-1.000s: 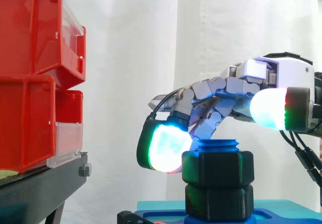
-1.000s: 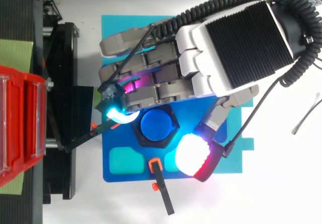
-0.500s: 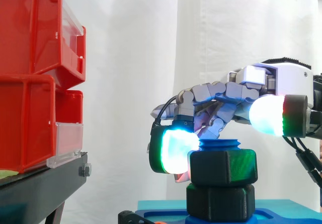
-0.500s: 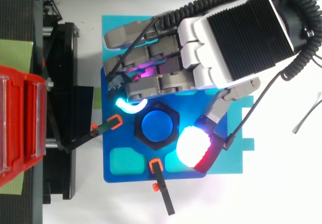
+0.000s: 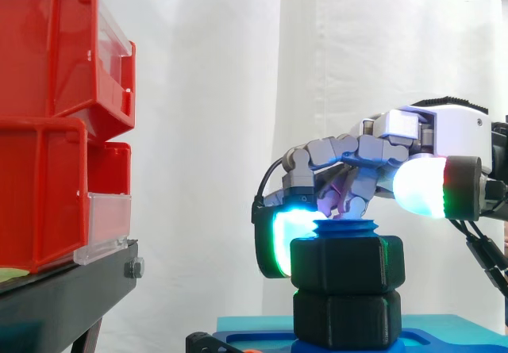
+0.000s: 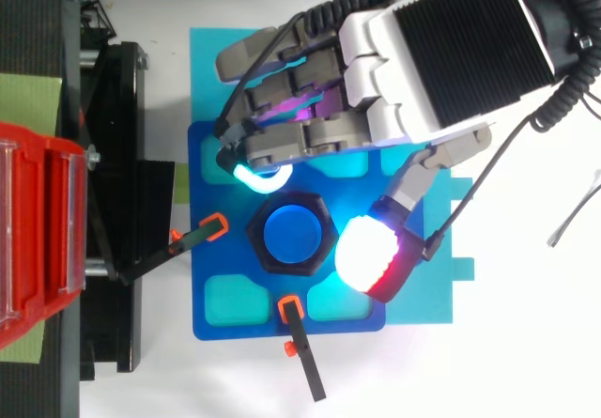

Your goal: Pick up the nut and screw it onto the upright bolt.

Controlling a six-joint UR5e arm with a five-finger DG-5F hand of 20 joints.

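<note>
Curling over the work from above, the hand (image 6: 451,52) has its fingers (image 6: 282,141) bent down and inward w/ nothing clasped btwn them. The black hexagonal plastic nut (image 5: 347,264) sits right under the fingertips, already on the blue threaded upright bolt (image 6: 299,235), whose top pokes out through the nut's hole. One cyan-green glowing pad (image 6: 255,178) hangs at nut height on the far side of it, just beside one flat; can't tell if it actually touches. The thumb's white-and-red glowing pad (image 6: 369,255) is on the opposite side of the nut, and in the side view it rides higher than the nut's top, so no pinch. Directly below the nut is a second black hexagonal block (image 5: 345,319), the two nearly touching, edges approx lined up. Both stand on a dark blue base plate (image 6: 235,332) w/ teal pockets, under the hand, and that plate lies on a teal sheet (image 6: 216,61) on the white desk (image 6: 526,343). Two black clamp arms w/ orange tips (image 6: 299,348) lie at the plate's edges, one beyond the fingertips, one below the nut in the top view. Further out past the fingertips, well apart from the hand, stacked red plastic bins (image 5: 48,131) sit on a black stand (image 5: 63,297), w/ a white curtain (image 5: 206,91) behind.
</note>
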